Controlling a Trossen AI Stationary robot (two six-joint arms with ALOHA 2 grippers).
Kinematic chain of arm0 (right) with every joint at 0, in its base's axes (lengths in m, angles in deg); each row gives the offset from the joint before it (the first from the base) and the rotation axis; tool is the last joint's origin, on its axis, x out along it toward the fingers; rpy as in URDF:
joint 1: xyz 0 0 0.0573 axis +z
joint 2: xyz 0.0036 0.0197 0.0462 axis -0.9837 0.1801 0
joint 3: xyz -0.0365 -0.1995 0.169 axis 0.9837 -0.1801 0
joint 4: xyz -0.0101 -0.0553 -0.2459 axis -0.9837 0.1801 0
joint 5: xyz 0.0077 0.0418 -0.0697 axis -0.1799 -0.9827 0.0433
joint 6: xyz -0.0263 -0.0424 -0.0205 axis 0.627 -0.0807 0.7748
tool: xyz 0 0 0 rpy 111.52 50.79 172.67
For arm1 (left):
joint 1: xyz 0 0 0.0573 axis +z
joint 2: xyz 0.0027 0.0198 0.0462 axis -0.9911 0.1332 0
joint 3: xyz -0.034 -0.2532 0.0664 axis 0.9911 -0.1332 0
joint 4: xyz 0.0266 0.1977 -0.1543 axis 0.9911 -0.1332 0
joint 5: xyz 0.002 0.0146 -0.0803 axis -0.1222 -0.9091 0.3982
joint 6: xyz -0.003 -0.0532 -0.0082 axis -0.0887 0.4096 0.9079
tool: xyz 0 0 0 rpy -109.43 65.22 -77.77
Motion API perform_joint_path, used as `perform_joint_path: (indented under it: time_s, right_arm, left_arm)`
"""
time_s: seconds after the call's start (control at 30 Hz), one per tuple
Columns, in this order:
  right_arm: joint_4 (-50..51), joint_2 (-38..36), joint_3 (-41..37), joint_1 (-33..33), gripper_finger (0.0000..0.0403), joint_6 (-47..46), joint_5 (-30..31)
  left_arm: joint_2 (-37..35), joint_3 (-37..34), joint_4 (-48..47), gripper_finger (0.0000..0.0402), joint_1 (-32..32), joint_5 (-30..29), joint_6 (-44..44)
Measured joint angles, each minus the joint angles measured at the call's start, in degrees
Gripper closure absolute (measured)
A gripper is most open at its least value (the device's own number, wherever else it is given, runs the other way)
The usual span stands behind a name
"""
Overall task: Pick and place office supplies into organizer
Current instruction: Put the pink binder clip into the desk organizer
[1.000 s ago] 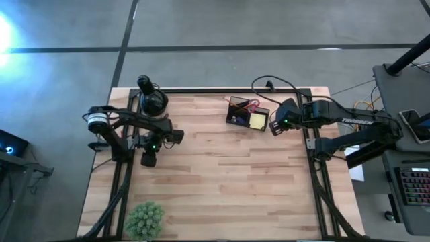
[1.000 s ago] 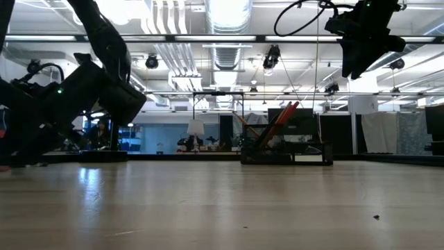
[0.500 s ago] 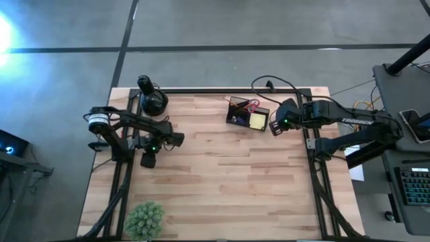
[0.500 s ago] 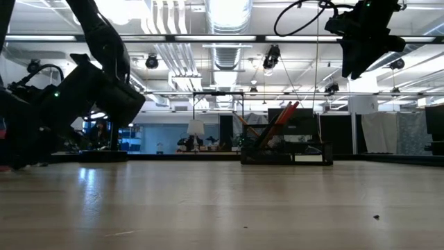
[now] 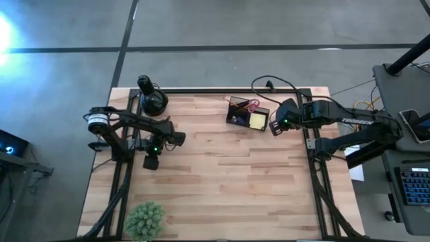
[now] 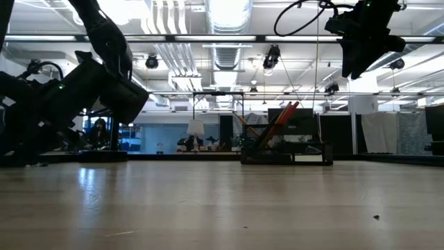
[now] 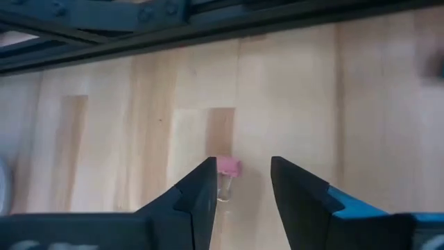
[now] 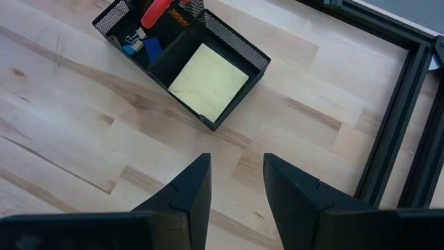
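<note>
The black mesh organizer (image 5: 247,114) stands near the table's far edge. Its larger compartment holds the yellow sticky-note pad (image 8: 208,82). Another compartment holds the red scissors handle (image 8: 156,10) and small blue items. In the low view the organizer (image 6: 286,149) has red and orange sticks leaning out of it. My right gripper (image 8: 236,163) hovers open just right of the organizer, over bare wood. My left gripper (image 5: 152,162) is low at the table's left side, open. A tiny pink-purple piece (image 7: 227,166) with a clear tip lies on the wood between its fingers (image 7: 241,167), close to one fingertip.
A round black object with an upright knob (image 5: 151,99) sits at the far left corner. A small green plant (image 5: 144,219) stands at the near left edge. Black frame rails (image 5: 310,134) run along both sides. Bare wood (image 5: 222,175) fills the table's middle.
My left gripper has shifted a little toward the near edge and the right, staying low and open. My right arm and the organizer have kept still.
</note>
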State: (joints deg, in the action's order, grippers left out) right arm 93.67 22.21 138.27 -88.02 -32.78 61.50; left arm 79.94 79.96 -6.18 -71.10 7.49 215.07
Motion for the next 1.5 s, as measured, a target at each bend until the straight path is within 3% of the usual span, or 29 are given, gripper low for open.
perform_joint_path:
  time_s: [0.43,0.83,1.5]
  right_arm:
    - [0.0,0.0,0.0,0.0,0.0280,0.0,0.0]
    - [0.0,0.0,0.0,0.0,0.0280,0.0,0.0]
    - [0.0,0.0,0.0,0.0,0.0280,0.0,0.0]
  left_arm:
    - [0.0,-0.6,-6.1,0.0279,0.0,-6.1,-2.7]
    - [0.8,-0.6,2.7,0.0279,0.0,-8.5,-8.8]
    - [-1.0,0.6,0.6,0.0279,-6.7,-13.4,-5.6]
